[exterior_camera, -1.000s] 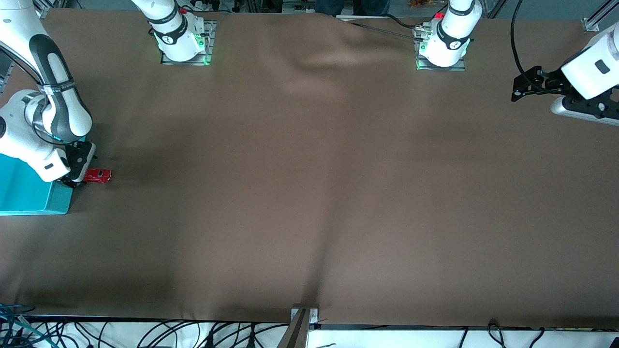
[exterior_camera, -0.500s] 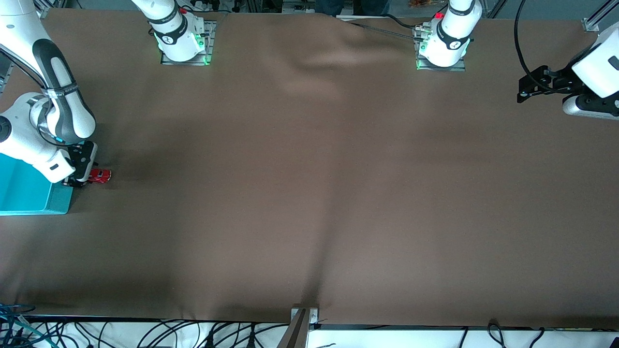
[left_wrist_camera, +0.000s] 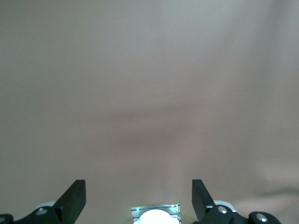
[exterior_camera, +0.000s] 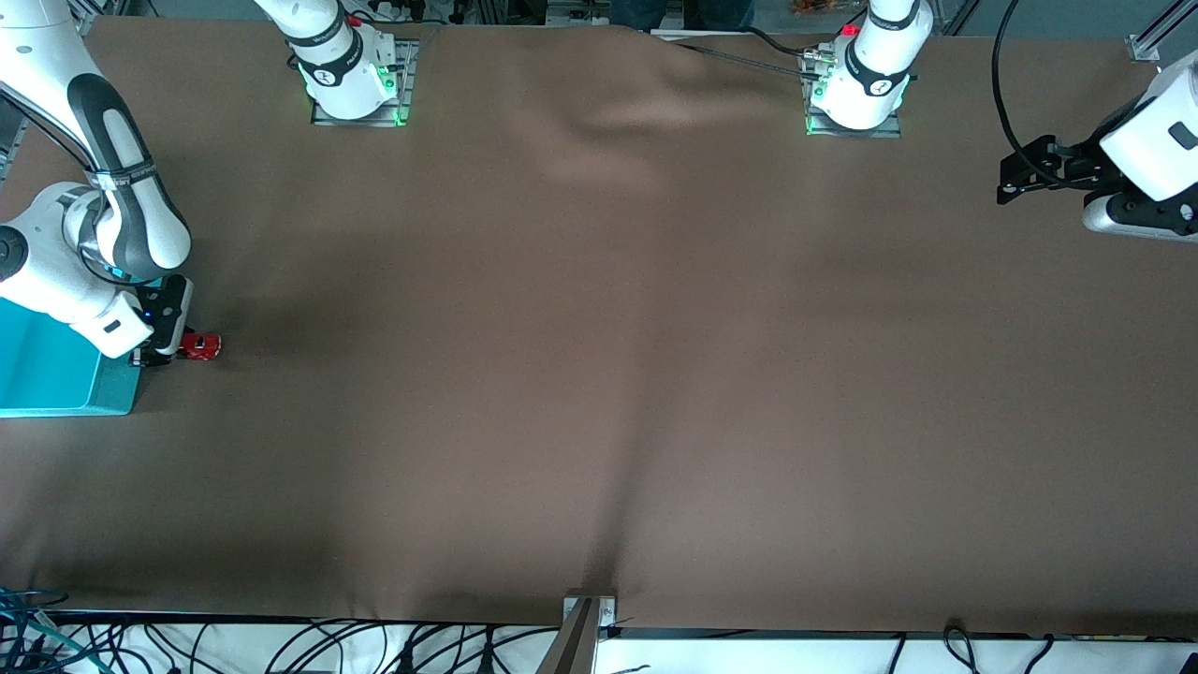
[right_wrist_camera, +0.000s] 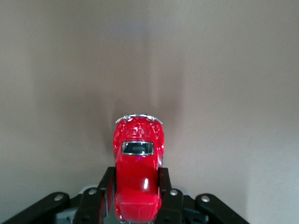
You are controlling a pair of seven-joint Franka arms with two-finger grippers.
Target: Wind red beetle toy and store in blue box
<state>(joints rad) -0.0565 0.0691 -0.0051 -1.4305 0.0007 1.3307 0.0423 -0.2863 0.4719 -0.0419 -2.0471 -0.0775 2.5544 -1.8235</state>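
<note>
The red beetle toy (exterior_camera: 203,346) is low on the brown cloth, right beside the blue box (exterior_camera: 56,379) at the right arm's end of the table. My right gripper (exterior_camera: 171,349) is shut on the toy. In the right wrist view its black fingers (right_wrist_camera: 105,179) press both sides of the toy (right_wrist_camera: 138,158), whose nose sticks out past them. The box is partly hidden by the right arm and cut by the view's edge. My left gripper (exterior_camera: 1018,176) is open and empty, held above the cloth at the left arm's end; it also shows in the left wrist view (left_wrist_camera: 138,189).
The brown cloth (exterior_camera: 599,328) covers the whole table, with a raised fold near the arm bases (exterior_camera: 636,112) and a crease running toward the front edge. A metal bracket (exterior_camera: 588,622) and several cables lie at the table's front edge.
My right gripper has slid farther over the toy and closed round it. The toy has shifted slightly away from the box. The left gripper has wavered a little in place.
</note>
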